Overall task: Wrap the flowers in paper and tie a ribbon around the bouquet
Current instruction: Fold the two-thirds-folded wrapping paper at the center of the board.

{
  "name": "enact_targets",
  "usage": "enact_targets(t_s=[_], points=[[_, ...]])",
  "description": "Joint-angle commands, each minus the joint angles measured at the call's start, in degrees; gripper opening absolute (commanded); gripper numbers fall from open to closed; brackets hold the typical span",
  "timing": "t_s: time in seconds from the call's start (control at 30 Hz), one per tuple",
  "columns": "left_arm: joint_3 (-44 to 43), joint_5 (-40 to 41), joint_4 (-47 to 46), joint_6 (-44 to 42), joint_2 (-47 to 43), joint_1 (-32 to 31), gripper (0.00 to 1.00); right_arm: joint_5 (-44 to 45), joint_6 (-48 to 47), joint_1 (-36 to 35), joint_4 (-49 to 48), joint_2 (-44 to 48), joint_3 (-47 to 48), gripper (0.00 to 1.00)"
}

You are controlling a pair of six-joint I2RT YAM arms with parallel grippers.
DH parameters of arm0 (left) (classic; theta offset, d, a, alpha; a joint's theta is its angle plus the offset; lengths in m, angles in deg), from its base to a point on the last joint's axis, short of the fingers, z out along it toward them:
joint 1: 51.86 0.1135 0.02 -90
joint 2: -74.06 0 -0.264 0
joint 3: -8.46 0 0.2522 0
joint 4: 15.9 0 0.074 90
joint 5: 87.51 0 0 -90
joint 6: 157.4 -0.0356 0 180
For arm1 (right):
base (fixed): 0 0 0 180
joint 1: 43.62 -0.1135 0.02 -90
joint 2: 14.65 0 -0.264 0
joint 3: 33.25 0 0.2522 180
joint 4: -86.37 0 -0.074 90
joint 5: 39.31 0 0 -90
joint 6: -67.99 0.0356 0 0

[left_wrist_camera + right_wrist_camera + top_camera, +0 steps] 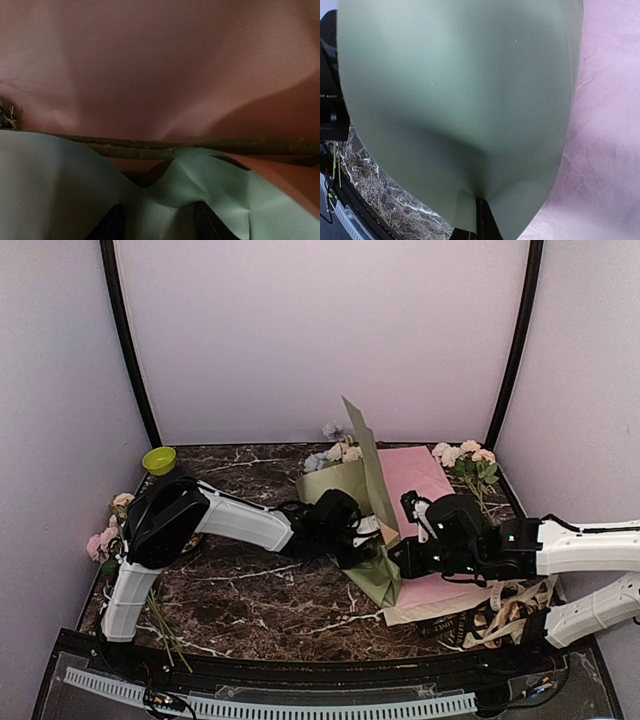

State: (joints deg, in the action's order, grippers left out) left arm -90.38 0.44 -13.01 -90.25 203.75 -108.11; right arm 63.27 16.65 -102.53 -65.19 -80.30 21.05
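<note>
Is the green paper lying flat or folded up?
Folded up: the paper bends up around the flowers, one corner standing upright.

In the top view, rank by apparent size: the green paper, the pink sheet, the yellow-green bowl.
1-2: green paper and pink sheet look similar. Both are partly hidden by the arms, so I do not rank them.
3: yellow-green bowl, clearly smallest.

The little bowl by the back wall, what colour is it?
The bowl is bright lime green. The top external view shows it best.
</note>
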Motion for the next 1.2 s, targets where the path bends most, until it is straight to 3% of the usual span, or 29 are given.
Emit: enact_targets(t_s=[0.0, 0.33, 0.8, 1.17], points=[[0.2, -3.0, 6.5, 1.6, 2.0, 1.5, 0.48, -3.6, -4.8, -1.3, -9.6, 2.1, -5.3, 0.0], [0.7, -9.0, 6.5, 4.4, 0.7, 4.7, 0.48, -9.4, -16.8, -5.4, -15.4, -11.9, -3.5, 0.0], [4.8, -16.9, 3.7, 14.1, -7.6, 10.5, 0.58, -8.3, -20.0, -6.3, -12.3, -26.0, 0.2, 0.0], [6.3, -7.3, 11.3, 21.6, -17.4, 19.0, 0.6, -8.8, -18.7, -6.4, -10.6, -30.7, 0.9, 0.0]])
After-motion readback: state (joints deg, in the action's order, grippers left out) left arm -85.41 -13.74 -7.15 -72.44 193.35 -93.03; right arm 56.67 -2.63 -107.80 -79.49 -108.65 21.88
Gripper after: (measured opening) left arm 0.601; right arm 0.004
